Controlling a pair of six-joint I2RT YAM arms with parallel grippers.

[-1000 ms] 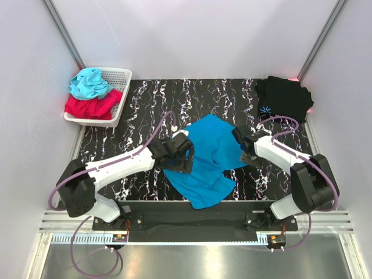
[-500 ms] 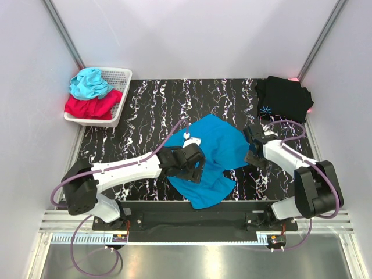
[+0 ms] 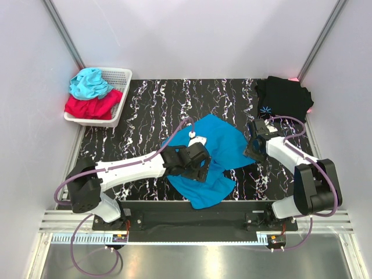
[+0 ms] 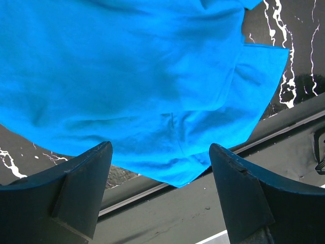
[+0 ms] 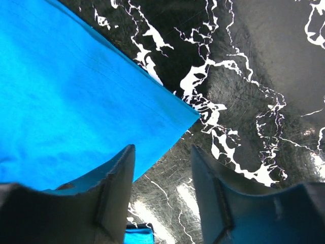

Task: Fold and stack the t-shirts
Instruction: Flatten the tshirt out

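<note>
While blue tee (image 3: 221, 142) lies under L gripper (image 4: 160, 148), R gripper (image 5: 162, 150) at its corner.

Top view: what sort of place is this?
Probably a robot test booth: white walls box in a black marbled table, a left arm and right arm are bolted at its edge, a basket holds clothes.

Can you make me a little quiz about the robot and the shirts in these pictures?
1. True or false: the black tee lies in the far right corner.
2. What colour is the tee under the left gripper? A blue, B red, C white.
3. Fill in: the right gripper is ___, unlike the left one.
Key: 1 true; 2 A; 3 part open.
</note>
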